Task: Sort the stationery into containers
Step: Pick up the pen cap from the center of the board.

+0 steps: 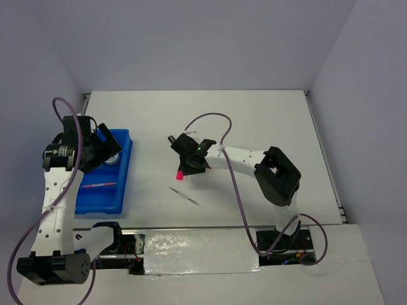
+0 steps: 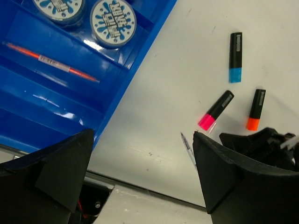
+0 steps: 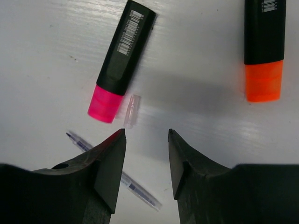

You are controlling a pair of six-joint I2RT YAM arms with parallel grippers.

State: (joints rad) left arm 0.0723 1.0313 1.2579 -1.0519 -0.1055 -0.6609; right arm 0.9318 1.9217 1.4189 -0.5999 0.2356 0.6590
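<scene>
The blue tray (image 1: 102, 198) lies at the left. In the left wrist view the tray (image 2: 46, 107) holds two blue-white rolls (image 2: 112, 22) and a thin orange pen (image 2: 51, 62). The blue highlighter (image 2: 236, 57), pink highlighter (image 2: 216, 110) and orange highlighter (image 2: 256, 109) lie on the table. My right gripper (image 3: 147, 135) is open and empty just above the table, near the pink highlighter (image 3: 120, 63), with the orange one (image 3: 264, 46) to its right. A thin pen (image 3: 117, 172) lies under its left finger. My left gripper (image 2: 145, 172) is open and empty over the tray's edge. No pink cylinder shows other than the pink highlighter.
A small clear pen cap (image 3: 132, 110) lies beside the pink highlighter's end. The thin pen (image 1: 185, 197) lies near the table's front edge. The right gripper (image 1: 193, 166) hangs over the highlighters in the top view; the left gripper (image 1: 107, 145) is over the tray's far end.
</scene>
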